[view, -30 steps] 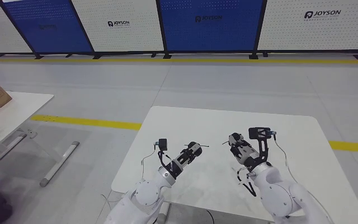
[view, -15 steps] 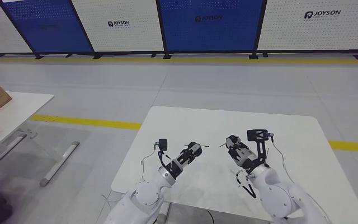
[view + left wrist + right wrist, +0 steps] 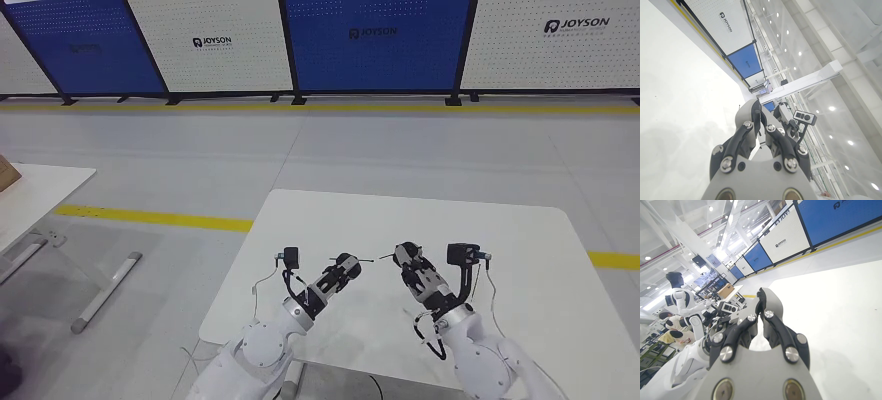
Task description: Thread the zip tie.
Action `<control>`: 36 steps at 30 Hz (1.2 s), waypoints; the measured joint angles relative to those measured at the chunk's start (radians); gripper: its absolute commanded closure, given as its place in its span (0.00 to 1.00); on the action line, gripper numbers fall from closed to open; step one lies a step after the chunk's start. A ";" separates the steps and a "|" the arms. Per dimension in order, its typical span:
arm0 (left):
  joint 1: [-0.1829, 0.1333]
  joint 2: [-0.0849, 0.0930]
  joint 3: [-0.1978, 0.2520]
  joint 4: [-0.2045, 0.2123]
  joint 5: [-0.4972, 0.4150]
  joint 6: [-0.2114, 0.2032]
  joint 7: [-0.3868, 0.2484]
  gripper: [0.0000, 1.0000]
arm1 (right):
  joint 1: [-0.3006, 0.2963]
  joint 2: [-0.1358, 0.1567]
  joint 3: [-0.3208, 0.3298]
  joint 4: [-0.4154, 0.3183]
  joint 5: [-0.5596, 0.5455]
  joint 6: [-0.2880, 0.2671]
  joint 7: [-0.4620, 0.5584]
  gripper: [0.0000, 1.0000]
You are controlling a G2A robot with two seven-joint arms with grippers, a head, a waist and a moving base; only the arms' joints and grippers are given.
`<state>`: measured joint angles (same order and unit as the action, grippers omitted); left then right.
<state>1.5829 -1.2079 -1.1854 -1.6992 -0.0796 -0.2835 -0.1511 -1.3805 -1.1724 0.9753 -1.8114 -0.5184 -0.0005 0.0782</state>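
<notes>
Black, hair-thin zip tie (image 3: 366, 261) juts from the left fingers (image 3: 745, 113) pinching it; right fingers (image 3: 774, 302) pressed together.

A white worktop (image 3: 420, 215) with rounded corners stands on a pale grey floor (image 3: 300, 150). A yellow floor line (image 3: 150, 216) runs behind it. Further back stands a row of blue partition panels (image 3: 375, 45) and white perforated panels (image 3: 210, 40) in black frames. To the left stands a second white table (image 3: 40, 195), carrying a cardboard box (image 3: 726, 290). Round ceiling lights (image 3: 831, 108) glow overhead.
</notes>
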 measured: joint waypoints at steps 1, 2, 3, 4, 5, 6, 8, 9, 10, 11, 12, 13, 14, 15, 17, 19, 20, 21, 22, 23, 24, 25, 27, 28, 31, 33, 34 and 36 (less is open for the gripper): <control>0.000 0.000 0.000 0.000 0.000 0.000 0.000 1.00 | 0.000 0.000 0.000 0.000 0.000 0.000 0.000 1.00; 0.000 0.000 0.000 0.000 0.000 0.000 0.000 1.00 | 0.000 0.000 0.000 0.000 0.000 0.000 0.000 1.00; 0.000 0.000 0.000 0.000 0.000 0.000 0.000 1.00 | 0.000 0.000 0.000 0.000 0.000 0.000 0.000 1.00; 0.000 0.000 0.000 0.000 0.000 0.000 0.000 1.00 | 0.000 0.000 0.000 0.000 0.000 0.000 0.000 1.00; 0.000 0.000 0.000 0.000 0.000 0.000 0.000 1.00 | 0.000 0.000 0.000 0.000 0.000 0.000 0.000 1.00; 0.000 0.000 0.000 0.000 0.000 0.000 0.000 1.00 | 0.000 0.000 0.000 0.000 0.000 0.000 0.000 1.00; 0.000 0.000 0.000 0.000 0.000 0.000 0.000 1.00 | 0.000 0.000 0.000 0.000 0.000 0.000 0.000 1.00; 0.000 0.000 0.000 0.000 0.000 0.000 0.001 1.00 | 0.000 0.000 0.000 0.000 0.000 0.000 0.000 1.00; -0.003 -0.001 0.000 -0.001 -0.004 0.001 0.008 1.00 | 0.000 0.000 0.000 0.000 0.000 0.000 0.000 1.00; -0.006 -0.002 0.000 -0.003 -0.009 -0.002 0.016 1.00 | 0.000 0.000 0.000 0.000 0.000 0.000 0.000 1.00; -0.008 -0.003 0.000 -0.005 -0.009 -0.009 0.026 1.00 | 0.000 0.000 0.000 0.000 0.000 0.000 0.000 1.00; -0.009 -0.003 -0.001 -0.007 -0.002 -0.019 0.041 1.00 | 0.000 0.000 0.000 0.000 0.000 0.000 0.000 1.00; -0.010 -0.004 -0.001 -0.008 0.011 -0.026 0.053 1.00 | 0.000 0.000 0.000 0.000 0.000 0.000 0.000 1.00; -0.010 -0.004 0.000 -0.008 0.027 -0.030 0.065 1.00 | 0.000 0.000 0.000 0.000 0.000 0.000 0.000 1.00; -0.010 -0.005 0.005 -0.009 0.049 -0.034 0.079 1.00 | 0.000 0.000 0.000 0.000 0.000 0.000 0.000 1.00; -0.010 -0.005 0.005 -0.009 0.050 -0.034 0.079 1.00 | 0.000 0.000 0.000 0.000 0.000 0.000 0.000 1.00; -0.010 -0.005 0.005 -0.009 0.049 -0.034 0.078 1.00 | 0.000 0.000 0.000 0.000 0.000 0.000 0.000 1.00; -0.010 -0.005 0.005 -0.009 0.048 -0.034 0.078 1.00 | 0.000 0.000 0.000 0.000 0.000 0.000 0.000 1.00; -0.010 -0.005 0.005 -0.009 0.048 -0.034 0.078 1.00 | 0.000 0.000 0.000 0.000 0.000 0.000 0.000 1.00; -0.010 -0.005 0.005 -0.009 0.048 -0.034 0.078 1.00 | 0.000 0.000 0.000 0.000 0.000 0.000 0.000 1.00; -0.010 -0.005 0.005 -0.009 0.048 -0.034 0.078 1.00 | -0.002 -0.001 0.001 -0.001 0.001 -0.001 -0.001 1.00; -0.010 -0.005 0.005 -0.009 0.048 -0.034 0.078 1.00 | -0.003 -0.002 0.002 -0.002 0.004 -0.001 -0.002 1.00; -0.010 -0.005 0.005 -0.009 0.048 -0.034 0.078 1.00 | -0.005 -0.005 0.003 -0.006 0.010 -0.001 -0.004 1.00; -0.010 -0.005 0.005 -0.009 0.048 -0.034 0.078 1.00 | -0.005 -0.006 0.003 -0.006 0.011 -0.001 -0.005 1.00; -0.010 -0.005 0.005 -0.009 0.048 -0.034 0.078 1.00 | 0.001 -0.012 -0.002 -0.003 0.008 0.005 -0.015 1.00; -0.010 -0.005 0.005 -0.009 0.048 -0.034 0.078 1.00 | 0.009 -0.016 -0.008 0.001 0.006 0.019 -0.013 1.00; -0.010 -0.005 0.005 -0.009 0.048 -0.034 0.078 1.00 | 0.012 -0.017 -0.010 0.002 0.005 0.027 -0.009 1.00; -0.010 -0.005 0.005 -0.009 0.048 -0.034 0.078 1.00 | 0.013 -0.018 -0.010 0.002 0.005 0.028 -0.007 1.00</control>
<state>1.5733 -1.2127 -1.1805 -1.7081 -0.0313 -0.3172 -0.0733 -1.3677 -1.1900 0.9651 -1.8092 -0.5139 0.0279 0.0714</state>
